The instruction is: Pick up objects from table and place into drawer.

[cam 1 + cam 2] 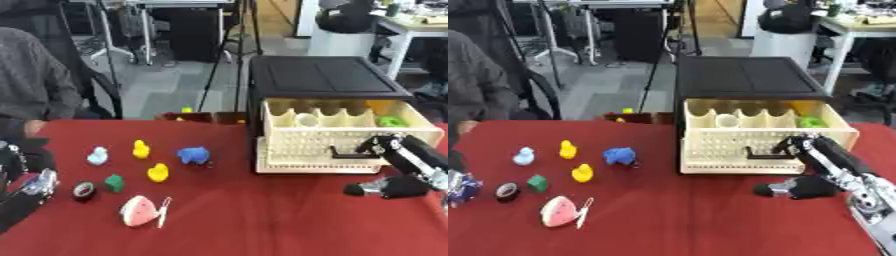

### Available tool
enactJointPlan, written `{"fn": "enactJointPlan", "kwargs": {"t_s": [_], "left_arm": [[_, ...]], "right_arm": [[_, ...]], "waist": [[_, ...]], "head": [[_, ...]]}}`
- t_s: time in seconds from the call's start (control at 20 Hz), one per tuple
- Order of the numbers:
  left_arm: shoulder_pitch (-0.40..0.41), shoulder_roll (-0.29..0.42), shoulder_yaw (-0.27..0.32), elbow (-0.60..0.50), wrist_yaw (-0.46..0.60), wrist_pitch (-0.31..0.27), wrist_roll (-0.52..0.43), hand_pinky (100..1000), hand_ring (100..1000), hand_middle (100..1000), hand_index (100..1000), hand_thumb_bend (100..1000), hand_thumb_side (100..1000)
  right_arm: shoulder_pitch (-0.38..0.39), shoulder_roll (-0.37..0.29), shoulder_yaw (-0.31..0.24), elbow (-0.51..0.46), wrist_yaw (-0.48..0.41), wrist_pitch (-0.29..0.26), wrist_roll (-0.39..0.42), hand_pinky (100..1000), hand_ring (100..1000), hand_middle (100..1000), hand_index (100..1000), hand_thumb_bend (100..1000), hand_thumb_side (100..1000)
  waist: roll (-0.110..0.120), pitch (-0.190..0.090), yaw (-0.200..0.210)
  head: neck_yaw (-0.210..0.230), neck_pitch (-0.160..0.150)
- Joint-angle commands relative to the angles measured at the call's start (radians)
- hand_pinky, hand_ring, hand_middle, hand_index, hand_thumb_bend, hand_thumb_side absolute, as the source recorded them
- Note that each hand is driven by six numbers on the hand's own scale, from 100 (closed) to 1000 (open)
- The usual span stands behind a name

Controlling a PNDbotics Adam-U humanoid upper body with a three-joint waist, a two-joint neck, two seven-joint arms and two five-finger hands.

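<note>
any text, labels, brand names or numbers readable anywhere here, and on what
None can be read in either view.
The black cabinet and the cream drawer show plain surfaces with no print.
The toys on the red table, including the yellow ducks, the blue toy and the pink and white object, show no visible marking.
The black tape roll is too blurred to tell whether it carries a label.

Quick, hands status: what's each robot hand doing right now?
Left robot hand: at the table's left edge, fingers unclear, cannot tell.
Right robot hand: fingers curled on the drawer handle, thumb out below.
</note>
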Motion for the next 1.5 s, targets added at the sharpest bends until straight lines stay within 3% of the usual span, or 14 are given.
{"fn": "enactJointPlan", "kwargs": {"t_s": [0.05,0.45,1.05,1.5], "left_arm": [[-0.007,0.024,0.014,-0.013,-0.001,0.000,-0.001,633,574,576,781,100,228],[-0.004,0.029,0.014,-0.008,-0.006,0.001,-0.005,634,575,576,780,100,230],[-0.001,0.051,0.013,0.012,-0.043,0.006,-0.040,634,575,574,776,100,237],[-0.052,0.119,-0.037,0.089,-0.170,0.017,-0.145,637,576,570,773,341,251]], "right_arm": [[-0.015,-0.016,-0.013,-0.010,-0.006,0.002,-0.009,100,100,100,795,1000,723],[-0.005,-0.018,-0.020,-0.046,-0.006,0.002,-0.024,100,100,100,794,1000,747],[0.073,-0.024,-0.046,-0.215,-0.030,0.013,-0.044,100,100,100,771,1000,780],[0.156,0.005,-0.071,-0.300,-0.058,0.017,-0.080,100,100,100,772,1000,797]], "waist": [[0.000,-0.013,-0.001],[-0.003,-0.018,-0.007],[-0.021,-0.027,-0.032],[-0.031,-0.032,-0.061]], "head": [[0.002,0.003],[0.002,0.008],[0.010,0.021],[0.023,0.029]]}}
